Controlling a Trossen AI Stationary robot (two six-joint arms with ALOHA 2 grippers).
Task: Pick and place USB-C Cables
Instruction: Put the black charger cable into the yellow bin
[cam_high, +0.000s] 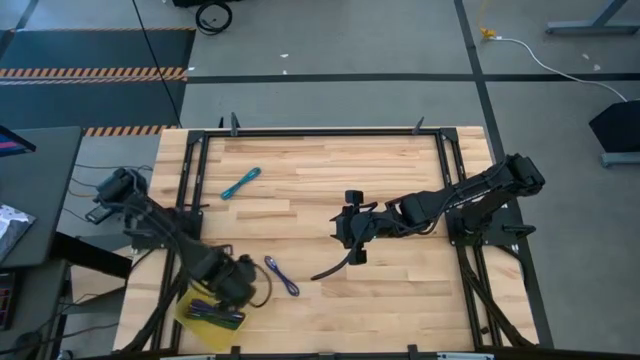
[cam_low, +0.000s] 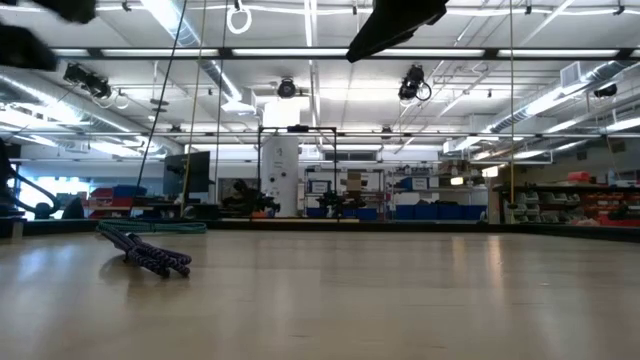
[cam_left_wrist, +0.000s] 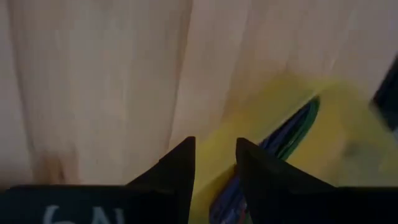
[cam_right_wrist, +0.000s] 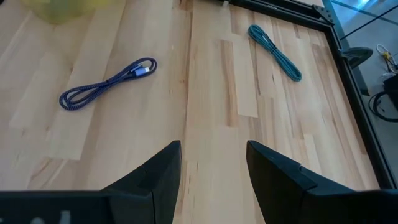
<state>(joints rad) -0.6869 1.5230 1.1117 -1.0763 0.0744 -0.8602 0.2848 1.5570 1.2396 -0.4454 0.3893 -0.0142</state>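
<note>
Yellow tray sits at the lower left of the high view, and it holds a few cables, green and purple ones. The left gripper hangs just above it; its fingers are a little apart and nothing shows between them. A blue-purple cable lies on the wood just to the right. It looks light, thin and bendy, so pinching the folded middle seems best. The right gripper hangs over the middle of the table, fingers apart, holding nothing. The teal cable lies far off at the upper left.
</note>
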